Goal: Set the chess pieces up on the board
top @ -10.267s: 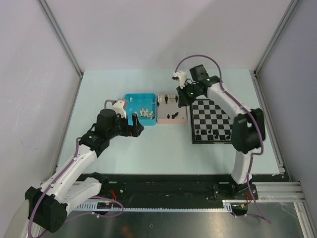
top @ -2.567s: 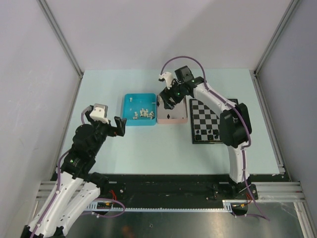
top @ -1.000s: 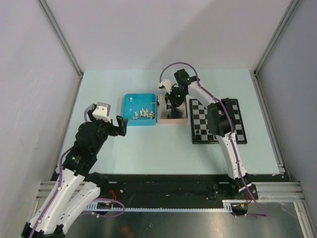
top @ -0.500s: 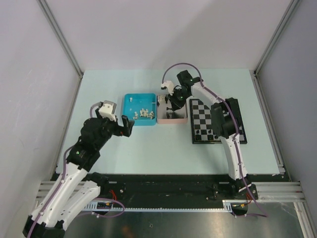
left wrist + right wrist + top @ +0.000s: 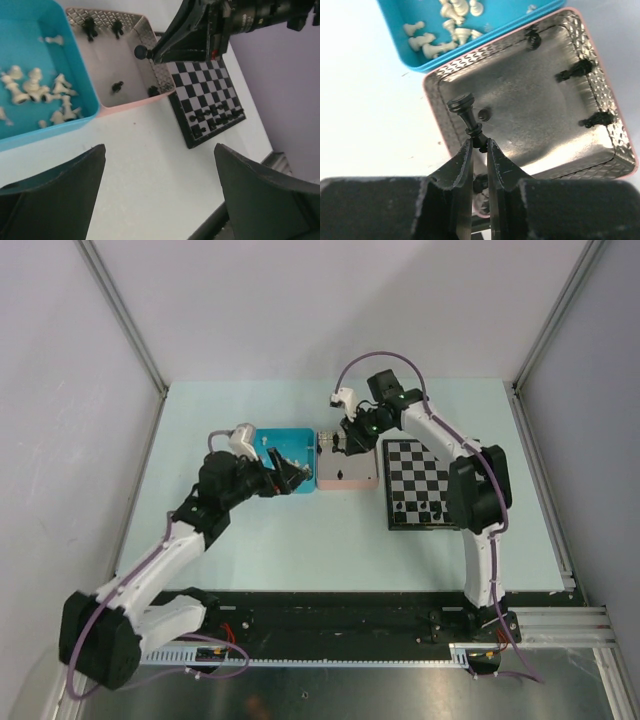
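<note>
My right gripper (image 5: 479, 145) is shut on the head end of a black chess piece (image 5: 466, 114) and holds it above the pink tray (image 5: 612, 150); it also shows in the top view (image 5: 350, 440) and the left wrist view (image 5: 140, 51). The chessboard (image 5: 435, 475) lies right of the tray with several black pieces (image 5: 432, 510) on its near rows. More black pieces (image 5: 575, 70) lie in the pink tray. White pieces (image 5: 35, 90) lie in the blue tray (image 5: 262, 440). My left gripper (image 5: 285, 472) is open and empty over the blue tray's near right corner.
The blue tray and pink tray (image 5: 348, 478) stand side by side left of the board. Grey walls close in the table on three sides. The arm bases and a black rail (image 5: 330, 615) run along the near edge.
My left arm has swung forward and right, from beside the blue tray to over its near right corner. My right gripper has risen from the pink tray with a black piece.
</note>
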Available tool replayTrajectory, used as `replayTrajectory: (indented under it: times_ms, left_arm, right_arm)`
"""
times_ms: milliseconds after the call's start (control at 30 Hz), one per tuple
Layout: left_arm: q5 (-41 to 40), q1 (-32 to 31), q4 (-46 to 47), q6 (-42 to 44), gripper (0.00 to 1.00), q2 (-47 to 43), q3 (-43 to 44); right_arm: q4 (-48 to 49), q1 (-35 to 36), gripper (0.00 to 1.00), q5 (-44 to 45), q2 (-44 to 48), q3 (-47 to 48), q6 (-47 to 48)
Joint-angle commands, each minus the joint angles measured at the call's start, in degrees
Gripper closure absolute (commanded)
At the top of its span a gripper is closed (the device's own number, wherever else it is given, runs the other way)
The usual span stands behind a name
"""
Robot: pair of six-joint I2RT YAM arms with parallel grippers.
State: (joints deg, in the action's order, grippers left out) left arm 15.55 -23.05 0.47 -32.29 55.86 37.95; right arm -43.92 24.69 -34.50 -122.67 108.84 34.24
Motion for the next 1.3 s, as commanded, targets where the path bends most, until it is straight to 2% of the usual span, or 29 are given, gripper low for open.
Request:
replayTrajectory:
  times_ms: [0, 133, 367, 667, 800, 1100, 1267]
  left_arm:
    - [6.4, 0.4, 13.1, -11.7, 0.07, 7.2, 2.8]
    - [8.0, 0.4, 16.0, -14.3, 0.14, 15.8, 5.7]
    - [11.7, 0.2, 19.4, -15.9, 0.23, 24.0, 9.9]
    - [12.9, -0.2, 21.5, -16.9, 0.36, 27.2, 10.4]
    - [12.9, -0.2, 21.7, -16.9, 0.46, 27.9, 10.6]
    - [13.1, -0.2, 21.9, -16.7, 0.52, 29.1, 10.9]
    - [13.3, -0.2, 22.0, -16.6, 0.53, 29.3, 10.9]
  right_arm:
    - [1.8, 1.0, 0.91, -5.0, 7.4, -3.8, -2.2]
    - [2.0, 1.6, 0.91, -8.6, 10.3, -5.9, -3.6]
    - [1.7, 3.3, 0.91, -11.1, 12.5, -7.3, -4.6]
    - [2.1, 4.0, 0.91, -12.0, 13.3, -7.5, -5.2]
    - [2.0, 4.1, 0.91, -12.2, 13.6, -7.7, -5.3]
    - [1.9, 4.2, 0.91, -12.4, 14.4, -8.4, -5.2]
    - [1.7, 4.6, 0.91, -12.5, 14.4, -8.5, -5.1]
